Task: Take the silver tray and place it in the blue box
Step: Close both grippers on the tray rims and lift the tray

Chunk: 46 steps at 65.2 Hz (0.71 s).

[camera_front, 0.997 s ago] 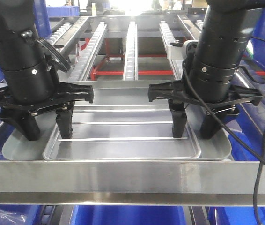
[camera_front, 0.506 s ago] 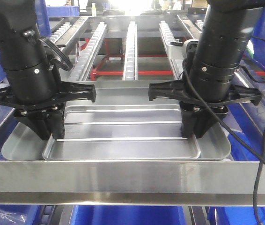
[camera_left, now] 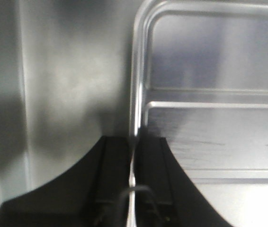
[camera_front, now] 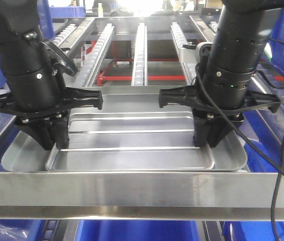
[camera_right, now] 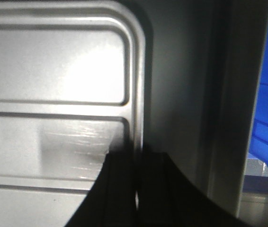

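**Both grippers clamped on tray rims; tray not in box**

1. Silver tray (camera_front: pixel 132 145): lies level inside a larger grey pan (camera_front: pixel 24 155), behind the front metal rail (camera_front: pixel 142 188). Its ribbed base faces up. Whether it rests on the pan or is raised clear of it cannot be told.
2. Left gripper (camera_front: pixel 54 142): fingers drawn together on the tray's left rim. The left wrist view confirms this, with the rim edge running up between the two dark fingers (camera_left: pixel 112 189), one outside the tray and one inside.
3. Right gripper (camera_front: pixel 207 140): fingers likewise pressed together on the tray's right rim. In the right wrist view the rim passes between the fingers (camera_right: pixel 120 189), near the tray's rounded corner.
4. Blue box (camera_front: pixel 137 232): seen only in part, below the front rail and lower than the tray. The tray is apart from it.
5. Surroundings: roller tracks (camera_front: pixel 139 50) run away behind the pan
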Tool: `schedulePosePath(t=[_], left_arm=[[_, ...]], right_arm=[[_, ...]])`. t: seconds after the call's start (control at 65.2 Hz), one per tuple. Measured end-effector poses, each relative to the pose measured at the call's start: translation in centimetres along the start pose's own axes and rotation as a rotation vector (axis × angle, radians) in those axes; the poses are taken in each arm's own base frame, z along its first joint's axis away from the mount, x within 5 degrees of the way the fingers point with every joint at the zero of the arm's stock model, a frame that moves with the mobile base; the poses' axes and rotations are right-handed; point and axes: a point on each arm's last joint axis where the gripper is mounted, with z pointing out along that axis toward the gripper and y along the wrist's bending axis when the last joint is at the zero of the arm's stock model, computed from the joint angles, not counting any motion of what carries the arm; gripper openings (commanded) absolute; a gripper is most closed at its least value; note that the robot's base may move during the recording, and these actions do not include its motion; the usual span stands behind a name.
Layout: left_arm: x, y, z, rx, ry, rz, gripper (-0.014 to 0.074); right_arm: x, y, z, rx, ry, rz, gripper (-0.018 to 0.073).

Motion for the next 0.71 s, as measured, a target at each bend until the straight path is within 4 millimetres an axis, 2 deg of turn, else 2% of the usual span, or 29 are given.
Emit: schedulePosePath(t=[0.199,0.338,0.706], left_arm=[[-0.3,0.0,-0.3,-0.016,0.011,0.003,-0.0013],[-0.7,0.0,-1.3,-0.018,-0.003,0.004,-0.0013],[-0.8,0.6,-7.9,0.04,-0.113,-0.047,-0.0013]], right_arm=[[-0.1,-0.1,-0.4,0.006,0.009,0.012,0.0051],[-0.4,0.0,-1.9,-0.004,-0.016,0.048,0.0051],[0.2,0.9,-6.4,-0.009,-0.081,0.077,0.0051]])
